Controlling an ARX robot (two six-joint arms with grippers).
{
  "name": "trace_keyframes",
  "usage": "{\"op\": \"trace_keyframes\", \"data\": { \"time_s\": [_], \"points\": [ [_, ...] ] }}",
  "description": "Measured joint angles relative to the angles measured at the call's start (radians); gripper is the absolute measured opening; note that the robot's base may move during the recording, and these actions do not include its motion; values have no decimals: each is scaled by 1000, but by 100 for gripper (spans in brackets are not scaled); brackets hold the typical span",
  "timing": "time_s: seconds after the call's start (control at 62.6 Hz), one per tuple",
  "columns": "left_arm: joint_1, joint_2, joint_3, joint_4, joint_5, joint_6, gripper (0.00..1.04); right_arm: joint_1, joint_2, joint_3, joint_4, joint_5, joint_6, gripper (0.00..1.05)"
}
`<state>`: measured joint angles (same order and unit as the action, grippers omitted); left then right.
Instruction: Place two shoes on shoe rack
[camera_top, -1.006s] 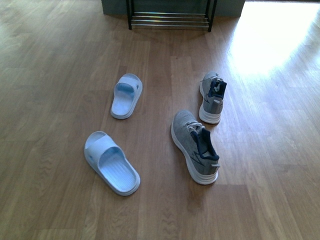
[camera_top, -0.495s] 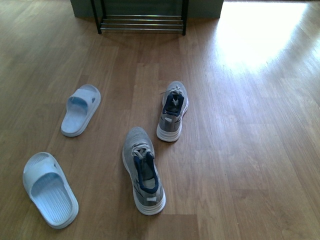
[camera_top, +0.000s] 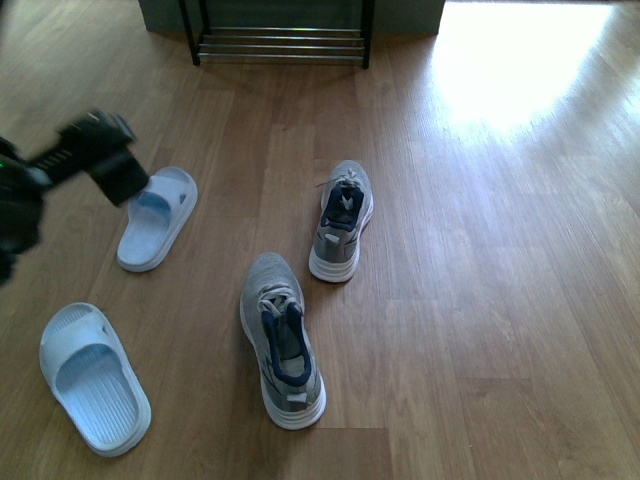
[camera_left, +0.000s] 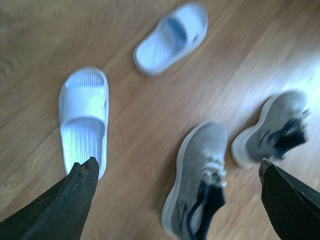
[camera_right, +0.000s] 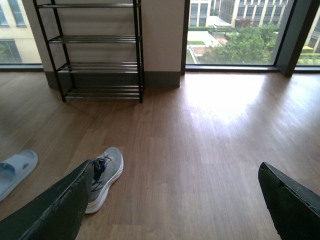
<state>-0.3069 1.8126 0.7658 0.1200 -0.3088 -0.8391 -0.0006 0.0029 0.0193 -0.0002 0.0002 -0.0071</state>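
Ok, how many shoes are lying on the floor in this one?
4, all on the floor: far blue slide, partly behind the left arm; near blue slide, front-left; near grey sneaker, centre; far grey sneaker, just beyond it.

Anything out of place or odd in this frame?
Nothing damaged or spilled. Both pairs lie split up on the floor: the near sneaker and far sneaker staggered, the near slide and far slide at different angles. The shoe rack holds no shoes in view.
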Motion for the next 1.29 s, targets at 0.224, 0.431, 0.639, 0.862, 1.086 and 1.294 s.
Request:
{"op": "trace_keyframes", "data": {
  "time_s": [0.224, 0.431, 0.639, 0.862, 1.086, 1.294],
  "points": [
    [-27, 491, 382, -92, 261, 138, 95, 0, 0, 0, 0, 0, 0, 96],
    [-43, 682, 542, -125, 390, 180, 95, 0, 0, 0, 0, 0, 0, 96],
    [-77, 811, 673, -179, 467, 209, 95, 0, 0, 0, 0, 0, 0, 96],
    [-85, 911, 764, -248, 476, 225, 95, 0, 0, 0, 0, 0, 0, 96],
    [-89, 960, 821, -287, 471, 237, 95, 0, 0, 0, 0, 0, 0, 96],
    [-92, 995, 853, -349, 448, 245, 95, 0, 0, 0, 0, 0, 0, 96]
  ]
}}
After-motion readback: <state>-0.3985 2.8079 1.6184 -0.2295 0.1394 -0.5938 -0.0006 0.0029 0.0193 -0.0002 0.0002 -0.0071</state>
